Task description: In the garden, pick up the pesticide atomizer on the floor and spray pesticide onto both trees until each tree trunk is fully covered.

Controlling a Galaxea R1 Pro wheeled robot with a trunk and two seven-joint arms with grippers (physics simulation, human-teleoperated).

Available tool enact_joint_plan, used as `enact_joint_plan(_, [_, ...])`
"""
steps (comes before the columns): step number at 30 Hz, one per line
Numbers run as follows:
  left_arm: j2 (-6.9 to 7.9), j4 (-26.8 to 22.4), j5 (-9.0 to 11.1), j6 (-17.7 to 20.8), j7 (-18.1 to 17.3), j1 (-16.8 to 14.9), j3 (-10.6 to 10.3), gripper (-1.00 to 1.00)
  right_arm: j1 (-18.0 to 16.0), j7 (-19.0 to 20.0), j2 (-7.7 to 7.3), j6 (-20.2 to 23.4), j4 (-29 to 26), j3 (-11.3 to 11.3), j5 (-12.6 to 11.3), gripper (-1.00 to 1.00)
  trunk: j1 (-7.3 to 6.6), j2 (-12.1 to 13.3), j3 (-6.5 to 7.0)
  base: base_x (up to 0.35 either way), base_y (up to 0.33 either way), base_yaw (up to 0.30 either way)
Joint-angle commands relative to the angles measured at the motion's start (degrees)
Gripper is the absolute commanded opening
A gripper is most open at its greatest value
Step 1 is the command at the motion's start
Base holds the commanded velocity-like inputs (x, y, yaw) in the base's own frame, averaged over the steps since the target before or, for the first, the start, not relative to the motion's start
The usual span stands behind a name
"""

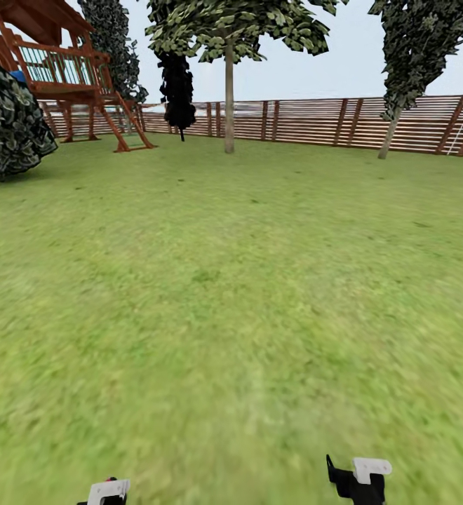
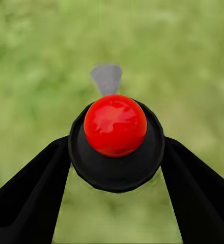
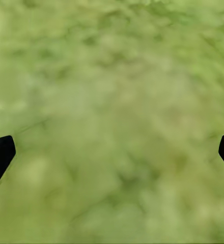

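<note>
At the far left stood a wooden play tower (image 1: 63,70) beside a dark bush (image 1: 10,119). The left hand (image 2: 114,168) gripped the pesticide atomizer (image 2: 115,137), red cap toward the camera, its grey nozzle pointing away over the floor (image 1: 210,315). Both trees lay far ahead at the fence (image 1: 316,120): one trunk (image 1: 229,98) near centre, the leaning one (image 1: 389,133) further right. The right hand (image 3: 112,152) hung open, empty, over grass.

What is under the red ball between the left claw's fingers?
The red ball sits on a black round body, with a grey nozzle beyond. Grass lies below; the body's lower part is hidden.
</note>
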Motion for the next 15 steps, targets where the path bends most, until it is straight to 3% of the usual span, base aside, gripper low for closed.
enact_joint_plan(1, [0.00, 0.00, 0.00, 0.00, -0.05, 0.01, 0.02, -1.00, 0.00, -0.02, 0.00, 0.00, 0.00, 0.00, 0.01, 1.00, 0.00, 0.00, 0.04, 0.339, 0.077, 0.000])
enact_joint_plan(15, [0.00, 0.00, 0.00, 0.00, -0.05, 0.01, 0.02, -1.00, 0.00, -0.04, 0.00, 0.03, 0.00, 0.00, 0.00, 1.00, 0.00, 0.00, 0.08, 0.339, 0.077, 0.000])
